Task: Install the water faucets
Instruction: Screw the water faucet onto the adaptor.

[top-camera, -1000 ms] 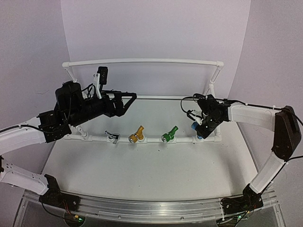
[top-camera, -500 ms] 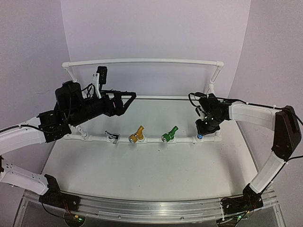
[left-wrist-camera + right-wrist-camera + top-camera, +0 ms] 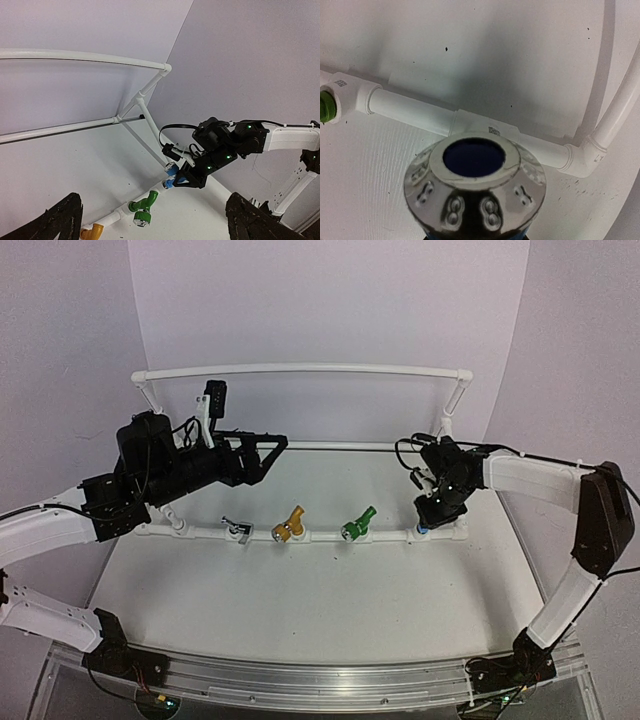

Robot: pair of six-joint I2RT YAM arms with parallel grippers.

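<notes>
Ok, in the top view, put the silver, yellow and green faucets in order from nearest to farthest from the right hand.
1. green faucet: on the front pipe, next one to the left of the right hand, which is closed on the blue faucet.
2. yellow faucet: middle of the pipe.
3. silver faucet: farthest, toward the pipe's left end.

White arm links [image 3: 525, 478], black joints [image 3: 598, 520], black fingers [image 3: 62, 220], looping cables [image 3: 180, 125].

A white table [image 3: 300, 600] carries a white PVC pipe frame [image 3: 300, 368], its low front pipe lying along the tabletop.
</notes>
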